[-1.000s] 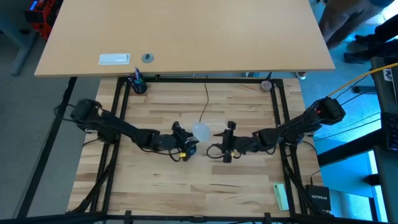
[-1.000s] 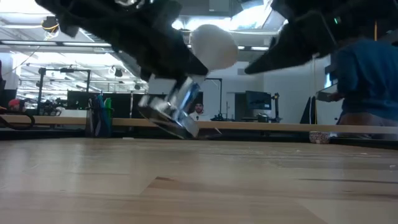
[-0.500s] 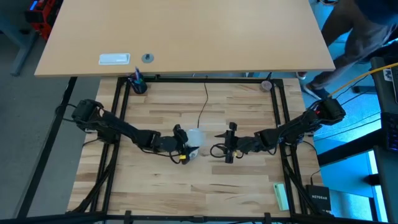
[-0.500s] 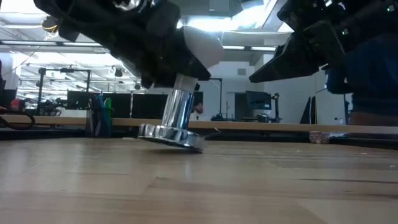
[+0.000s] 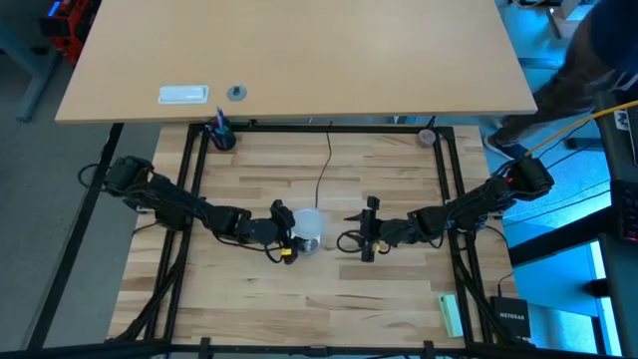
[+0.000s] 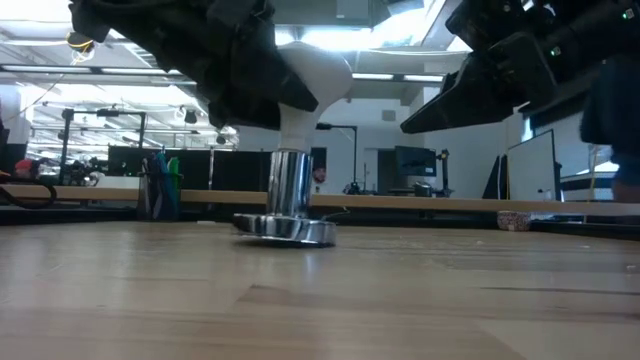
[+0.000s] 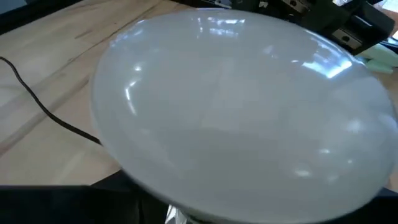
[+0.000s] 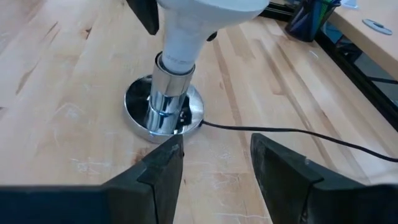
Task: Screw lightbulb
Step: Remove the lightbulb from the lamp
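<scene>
Robot: 2 black jointed arms, left arm [image 5: 179, 204], right arm [image 5: 469, 204]. Black cables along links. Left gripper [image 5: 291, 237]: yellow marking. Right gripper [image 8: 214, 163]: 2 dark, flat, blunt fingers [image 8: 163, 167].

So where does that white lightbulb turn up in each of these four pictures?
High view: the lightbulb sits mid-table, at the left arm's tip.
Low view: lightbulb upper centre, upright atop the silver socket.
Left wrist view: lightbulb fills nearly the whole picture.
Right wrist view: lightbulb at top, neck entering the socket.
Shared landmark: the socket's thin black cord.
</scene>
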You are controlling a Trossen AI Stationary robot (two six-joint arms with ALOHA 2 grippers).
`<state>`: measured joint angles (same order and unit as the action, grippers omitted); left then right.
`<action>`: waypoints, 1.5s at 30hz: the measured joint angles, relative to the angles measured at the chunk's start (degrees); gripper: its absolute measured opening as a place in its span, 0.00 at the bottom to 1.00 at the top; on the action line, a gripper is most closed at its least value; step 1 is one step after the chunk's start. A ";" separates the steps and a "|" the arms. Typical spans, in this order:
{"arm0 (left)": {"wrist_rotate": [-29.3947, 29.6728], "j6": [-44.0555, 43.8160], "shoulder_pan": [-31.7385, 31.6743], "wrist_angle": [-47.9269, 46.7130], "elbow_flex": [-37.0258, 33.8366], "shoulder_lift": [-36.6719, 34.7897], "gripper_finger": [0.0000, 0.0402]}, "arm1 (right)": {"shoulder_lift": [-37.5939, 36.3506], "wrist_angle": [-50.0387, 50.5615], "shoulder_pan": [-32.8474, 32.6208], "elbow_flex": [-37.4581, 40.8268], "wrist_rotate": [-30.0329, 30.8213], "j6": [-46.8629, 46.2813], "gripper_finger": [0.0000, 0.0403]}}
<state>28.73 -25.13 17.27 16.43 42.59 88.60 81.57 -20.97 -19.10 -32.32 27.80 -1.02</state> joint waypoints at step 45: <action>6.90 7.85 1.09 20.50 -0.02 13.40 0.65 | 19.65 -22.97 4.67 0.07 -11.55 -7.39 0.47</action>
<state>35.63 -17.28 18.36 36.93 42.57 102.00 101.22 -43.94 -14.43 -32.25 16.26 -8.41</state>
